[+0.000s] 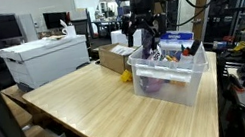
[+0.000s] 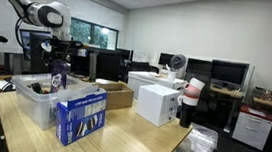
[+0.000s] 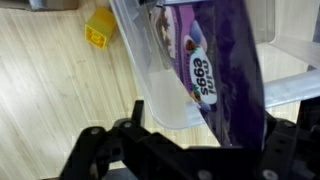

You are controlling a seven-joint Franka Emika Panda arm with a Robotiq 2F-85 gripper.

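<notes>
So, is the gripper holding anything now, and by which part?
Nothing is held, it seems: the gripper has its jaws wide open, the purple bag between them, over the clear bin.

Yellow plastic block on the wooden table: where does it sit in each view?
In an exterior view: yellow plastic block just left of the clear plastic bin.
In an exterior view: not visible; the bin shows at left.
Wrist view: top left, outside the bin wall.
Shared landmark: the bin.
</notes>
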